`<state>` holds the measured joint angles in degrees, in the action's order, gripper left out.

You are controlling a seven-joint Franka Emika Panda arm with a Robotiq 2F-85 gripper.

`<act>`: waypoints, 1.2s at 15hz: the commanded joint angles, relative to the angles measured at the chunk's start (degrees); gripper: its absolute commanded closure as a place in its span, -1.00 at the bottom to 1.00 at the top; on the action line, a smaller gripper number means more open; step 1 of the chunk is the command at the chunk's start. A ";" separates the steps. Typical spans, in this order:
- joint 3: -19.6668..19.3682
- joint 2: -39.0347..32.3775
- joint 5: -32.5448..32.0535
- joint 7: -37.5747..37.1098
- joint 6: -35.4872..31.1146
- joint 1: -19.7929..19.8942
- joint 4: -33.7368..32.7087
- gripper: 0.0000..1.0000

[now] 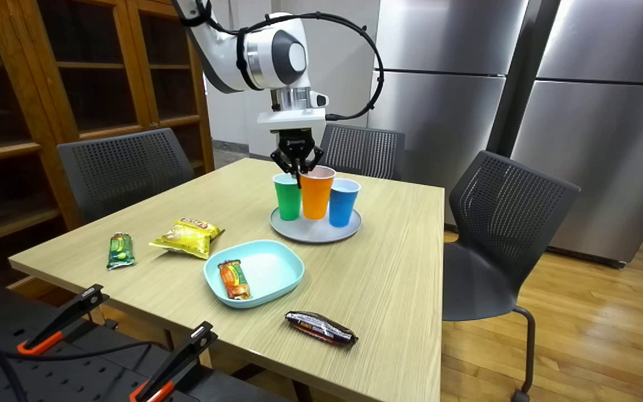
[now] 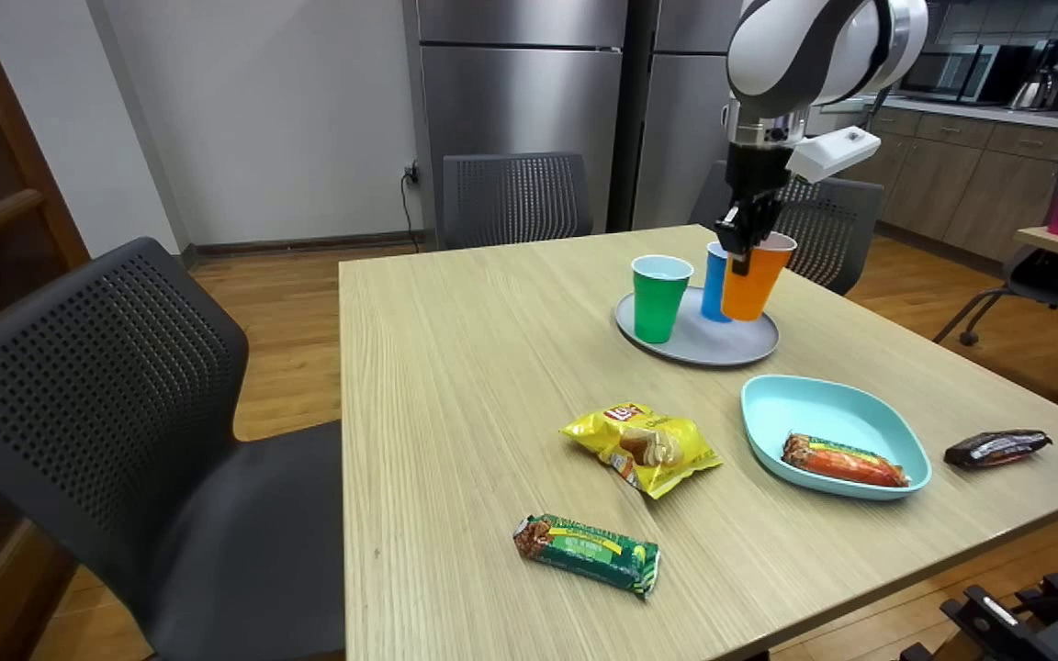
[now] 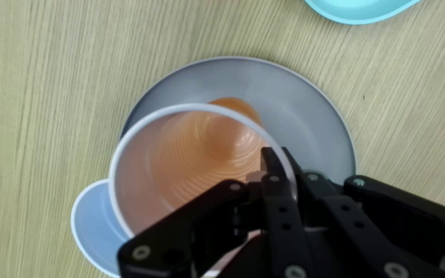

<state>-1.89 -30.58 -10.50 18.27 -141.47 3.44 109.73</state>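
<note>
My gripper (image 1: 298, 177) is shut on the rim and wall of an orange cup (image 1: 317, 195). In the wrist view the fingers (image 3: 281, 160) pinch the cup's white rim, one inside and one outside. The cup (image 2: 755, 280) is tilted over a round grey plate (image 1: 316, 237); I cannot tell whether its base touches the plate. A green cup (image 1: 288, 198) and a blue cup (image 1: 344, 204) stand upright on the plate. The blue cup shows partly in the wrist view (image 3: 97, 227), beside the orange cup.
A light blue tray (image 1: 274, 262) holds an orange-green wrapped bar (image 1: 234, 279). A yellow chip bag (image 2: 644, 447), a green wrapped bar (image 2: 589, 554) and a dark wrapped bar (image 1: 321, 328) lie on the wooden table (image 2: 455, 367). Chairs (image 1: 500, 234) stand around it.
</note>
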 commanded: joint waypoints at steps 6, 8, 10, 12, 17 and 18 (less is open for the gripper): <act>1.71 -3.61 0.76 1.11 1.40 0.93 -1.96 0.98; 1.77 -4.12 0.51 0.93 1.20 0.74 -2.01 0.98; 1.81 -4.31 0.37 0.85 1.03 0.68 -2.03 0.98; 1.86 -4.53 0.34 0.84 1.00 0.70 -2.18 0.98; 1.29 -4.67 -0.67 0.41 0.39 0.23 -1.90 0.98; 1.33 -4.66 -0.67 0.51 0.27 0.28 -1.88 0.98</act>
<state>-0.85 -34.85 -10.57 18.33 -141.53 3.43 108.90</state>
